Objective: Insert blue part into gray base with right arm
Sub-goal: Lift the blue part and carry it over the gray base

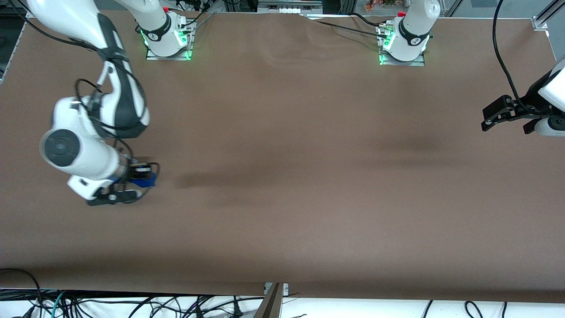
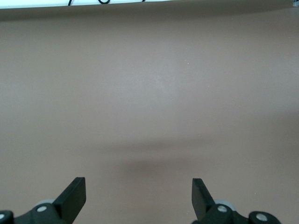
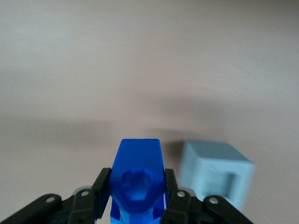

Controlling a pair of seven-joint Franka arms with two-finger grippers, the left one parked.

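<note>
The gripper (image 3: 138, 205) at the working arm's end of the table (image 1: 309, 176) clamps the blue part (image 3: 138, 175) by its sides well above the table; the part looks light, stiff, probably slick

Front view: gray base (image 3: 216, 173) isn't visible, hidden under the right arm (image 1: 84, 132) and its tool (image 1: 132, 183). Blue part (image 1: 145, 178) shows only as a sliver between the fingers, shape unreadable. Wrist view: base is blurred, its lower part cut off by a finger (image 3: 180, 201); the part's lower end runs past the frame edge.
</note>
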